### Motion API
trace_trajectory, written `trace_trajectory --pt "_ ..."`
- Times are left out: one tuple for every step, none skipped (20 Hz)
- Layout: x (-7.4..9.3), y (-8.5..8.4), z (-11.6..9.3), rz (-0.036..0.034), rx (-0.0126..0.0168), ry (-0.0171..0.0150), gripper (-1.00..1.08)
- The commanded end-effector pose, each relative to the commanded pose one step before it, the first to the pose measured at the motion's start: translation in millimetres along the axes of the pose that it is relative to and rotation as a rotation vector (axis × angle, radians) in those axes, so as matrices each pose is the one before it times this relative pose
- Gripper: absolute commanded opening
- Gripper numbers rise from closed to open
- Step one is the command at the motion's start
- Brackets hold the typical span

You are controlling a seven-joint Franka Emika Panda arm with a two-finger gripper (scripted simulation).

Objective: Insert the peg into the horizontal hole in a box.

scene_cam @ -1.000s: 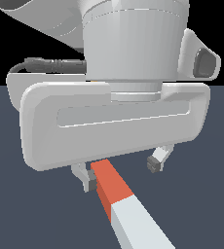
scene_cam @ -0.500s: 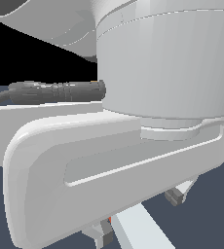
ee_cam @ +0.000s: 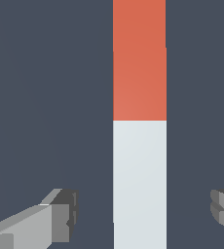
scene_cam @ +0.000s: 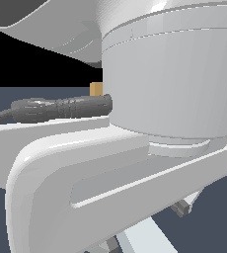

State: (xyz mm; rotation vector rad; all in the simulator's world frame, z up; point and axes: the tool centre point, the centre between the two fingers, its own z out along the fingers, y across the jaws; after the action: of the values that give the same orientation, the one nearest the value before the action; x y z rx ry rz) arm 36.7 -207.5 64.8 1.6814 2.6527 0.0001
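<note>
Astride the peg [ee_cam: 139, 146], with the pincer [ee_cam: 145, 216] spread wide, one finger [ee_cam: 60, 216] on each side of the white half and neither touching. Looks a long square bar lying flat on the counter [ee_cam: 46, 97], red-orange half beyond the white. Risks, if closed off-centre, nudging or skewing the peg, spoiling alignment for the box [scene_cam: 96, 89].

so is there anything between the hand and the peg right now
Nothing visible. In the wrist view the peg lies on bare dark floor, with the open hand straddling its white half, one finger on each side and clear gaps between. The exterior view is mostly filled by the arm itself.
</note>
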Motion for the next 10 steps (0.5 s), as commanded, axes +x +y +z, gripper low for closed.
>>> trace_trajectory --pt "0.38 -0.28 8.56 -0.00055 0.00093 0.00093 1.00" --pt "-0.11 -0.13 4.81 0.00000 0.00000 0.00000 1.00" --pt "0.23 0.14 5.42 -0.00068 -0.00012 -0.00006 1.00" --pt "0.13 0.03 5.97 -0.00048 -0.00009 -0.00004 1.00" --pt "-0.10 -0.17 5.44 0.00000 0.00000 0.00000 1.00" --pt "0.23 0.19 4.54 -0.00068 -0.00012 -0.00006 1.00" --pt "-0.12 -0.06 3.81 0.00000 0.00000 0.00000 1.00" --pt "-0.15 0.01 3.00 0.00000 0.00000 0.00000 1.00" --pt "0.05 0.31 2.12 -0.00048 -0.00008 -0.00005 1.00" --pt "-0.23 0.18 1.37 0.00000 0.00000 0.00000 1.00"
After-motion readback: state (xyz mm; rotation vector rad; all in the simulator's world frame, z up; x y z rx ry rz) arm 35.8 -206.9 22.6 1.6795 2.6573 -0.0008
